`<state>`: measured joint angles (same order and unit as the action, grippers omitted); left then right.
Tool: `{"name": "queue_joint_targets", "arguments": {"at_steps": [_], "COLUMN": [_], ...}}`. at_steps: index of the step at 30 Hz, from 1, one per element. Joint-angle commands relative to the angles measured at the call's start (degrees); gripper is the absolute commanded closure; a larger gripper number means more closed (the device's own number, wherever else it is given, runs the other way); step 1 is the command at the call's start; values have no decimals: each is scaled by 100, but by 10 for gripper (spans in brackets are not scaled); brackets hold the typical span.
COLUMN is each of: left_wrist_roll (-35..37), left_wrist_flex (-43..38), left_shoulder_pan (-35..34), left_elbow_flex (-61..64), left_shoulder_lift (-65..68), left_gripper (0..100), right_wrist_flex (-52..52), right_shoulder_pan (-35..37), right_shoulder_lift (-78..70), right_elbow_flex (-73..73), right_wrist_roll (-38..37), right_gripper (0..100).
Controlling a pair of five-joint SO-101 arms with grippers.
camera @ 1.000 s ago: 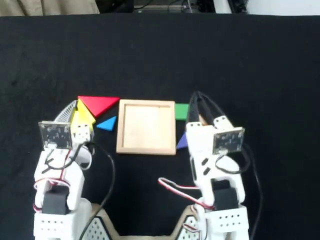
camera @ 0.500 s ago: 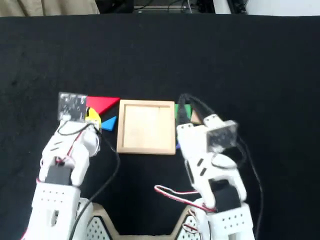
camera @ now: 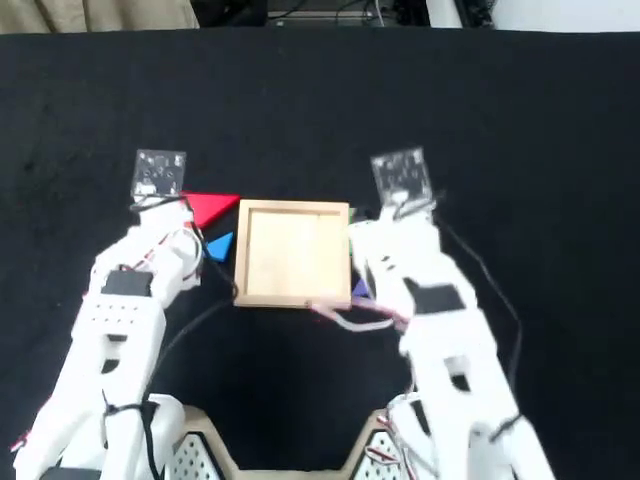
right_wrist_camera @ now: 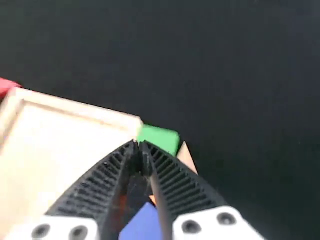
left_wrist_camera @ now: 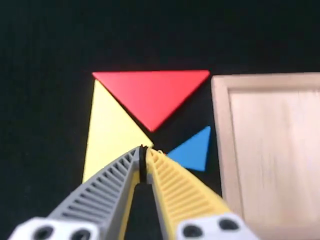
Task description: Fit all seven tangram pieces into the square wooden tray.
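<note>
The square wooden tray (camera: pixel 292 255) lies on the black cloth with nothing in it. Left of it are a red triangle (left_wrist_camera: pixel 150 92), a yellow triangle (left_wrist_camera: pixel 110 132) and a small blue triangle (left_wrist_camera: pixel 192 150). My left gripper (left_wrist_camera: pixel 145 150) is shut with nothing in it, above the yellow triangle's edge near the red one's tip. My right gripper (right_wrist_camera: pixel 137 145) is also shut on nothing, over the tray's far right corner. Just past that corner lie a green piece (right_wrist_camera: pixel 159 137), a tan piece (right_wrist_camera: pixel 186 155) and a purple-blue piece (right_wrist_camera: pixel 142 225).
Black cloth covers the whole table, with wide bare room beyond the tray and on both sides. The left arm (camera: pixel 130 290) and right arm (camera: pixel 430 290) flank the tray. Their bases stand at the near edge.
Both arms have lowered their grippers. The left one now reaches over the yellow and red triangles, the right one over the pieces by the tray's right side.
</note>
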<state>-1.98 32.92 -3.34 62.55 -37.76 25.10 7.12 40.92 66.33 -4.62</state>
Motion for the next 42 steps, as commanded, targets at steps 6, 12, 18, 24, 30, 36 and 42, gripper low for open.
{"name": "queue_joint_targets", "arguments": {"at_steps": [6,12,18,24,30,36,42], "left_wrist_roll": [35,26,-624,-2022,-4202,-5477,-6356], "left_wrist_flex": [-18,-18,580,2136,3446,4229,4255], "left_shoulder_pan": [-444,-189,-207,532,787,145,-163], "left_elbow_flex": [-75,629,716,-1191,-3292,-4954,-5965], "left_shoulder_lift": [-826,-2119,-3130,-1574,905,2813,3956], "left_gripper": [967,966,880,873,873,762,746], "right_wrist_flex": [18,26,35,26,18,9,-448], "right_shoulder_pan": [-352,-369,-387,-387,-387,-387,-378], "right_shoulder_lift": [-1895,-2053,-1974,-2000,-2009,-2009,-2018], "right_elbow_flex": [-1218,-1288,-1182,-1174,-1174,-1165,-936], "right_wrist_roll": [44,35,-9,-9,-18,-18,-35], "right_gripper": [987,987,987,986,986,986,986]}}
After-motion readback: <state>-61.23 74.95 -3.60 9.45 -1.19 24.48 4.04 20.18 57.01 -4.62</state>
